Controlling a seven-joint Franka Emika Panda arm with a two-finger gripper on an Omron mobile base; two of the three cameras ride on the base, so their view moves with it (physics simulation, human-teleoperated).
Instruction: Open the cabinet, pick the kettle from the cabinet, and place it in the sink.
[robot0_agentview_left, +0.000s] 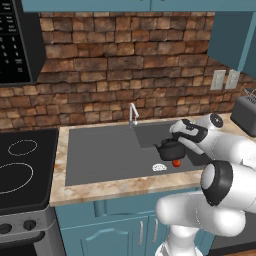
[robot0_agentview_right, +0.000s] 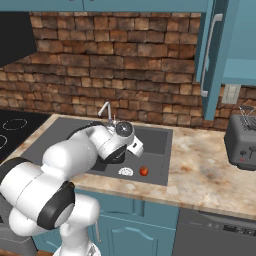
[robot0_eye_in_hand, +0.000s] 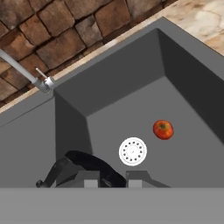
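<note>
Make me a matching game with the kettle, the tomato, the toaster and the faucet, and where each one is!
Things:
1. kettle
2. tomato
3. toaster
4. faucet

Places:
A. on the counter, right of the sink
B. at the sink's back edge, by the brick wall
C. above the basin, in the gripper
D. lying loose on the basin floor near the round drain

Pairs: 1-C, 2-D, 3-A, 4-B

Dark grey sink, black kettle, red tomato, white drain, teal cabinet, beige marbled counter
</note>
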